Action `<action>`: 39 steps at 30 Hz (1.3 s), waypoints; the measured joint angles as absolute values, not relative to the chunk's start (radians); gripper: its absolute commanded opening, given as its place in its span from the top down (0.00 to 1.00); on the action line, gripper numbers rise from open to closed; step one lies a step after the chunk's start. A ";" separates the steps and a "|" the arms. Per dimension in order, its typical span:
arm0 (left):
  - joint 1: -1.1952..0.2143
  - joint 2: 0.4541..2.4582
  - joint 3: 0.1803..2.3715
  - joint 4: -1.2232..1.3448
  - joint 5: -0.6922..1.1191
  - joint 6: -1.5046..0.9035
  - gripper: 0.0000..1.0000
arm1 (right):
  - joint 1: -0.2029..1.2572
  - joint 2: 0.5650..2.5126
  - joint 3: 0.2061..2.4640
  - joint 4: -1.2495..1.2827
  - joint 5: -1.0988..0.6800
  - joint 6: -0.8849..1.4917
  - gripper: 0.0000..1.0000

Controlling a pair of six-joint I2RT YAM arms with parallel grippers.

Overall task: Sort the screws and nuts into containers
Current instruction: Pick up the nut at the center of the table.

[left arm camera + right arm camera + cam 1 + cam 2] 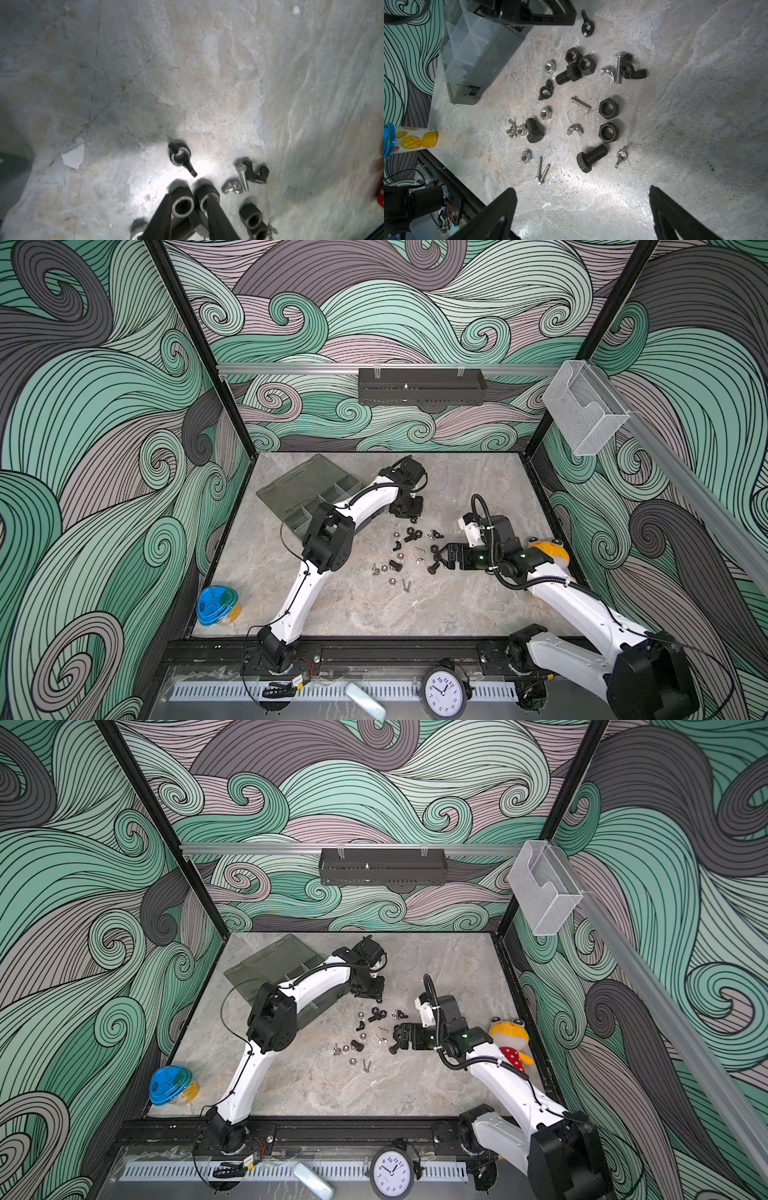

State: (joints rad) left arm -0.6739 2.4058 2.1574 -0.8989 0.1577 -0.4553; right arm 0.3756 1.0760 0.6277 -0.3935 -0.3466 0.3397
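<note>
At tabletop [457,614] centre, the screws [591,159] and the nuts [608,108] are lying loose; the containers [467,54] are sitting at ten o'clock. Left gripper [407,512] is hovering at twelve o'clock, jaws narrow, likely to suit small nuts; right gripper [442,556], at three, is holding jaws wide.

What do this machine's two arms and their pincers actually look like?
The left arm and right arm have smooth white shells joined by chunky black joint housings. A thin black cable runs along the left arm; a ribbed black hose loops over the right arm. The left gripper and right gripper are black, each with two flat, tapering fingers.
</note>
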 measured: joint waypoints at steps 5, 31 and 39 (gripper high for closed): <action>-0.675 2.440 2.192 -0.901 0.136 -0.490 0.67 | 0.368 1.079 0.628 -0.392 -0.353 0.325 0.01; -0.662 2.559 2.328 -0.924 0.111 -0.509 0.73 | 0.332 1.097 0.628 -0.378 -0.402 0.317 0.01; -0.662 2.559 2.328 -0.951 0.098 -0.509 0.80 | 0.331 1.092 0.628 -0.378 -0.405 0.318 0.01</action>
State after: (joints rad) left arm -0.6624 2.5587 2.3276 -0.9512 0.0978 -0.5095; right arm 0.3313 1.0920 0.6277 -0.3779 -0.4049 0.3176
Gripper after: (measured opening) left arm 0.227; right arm 0.993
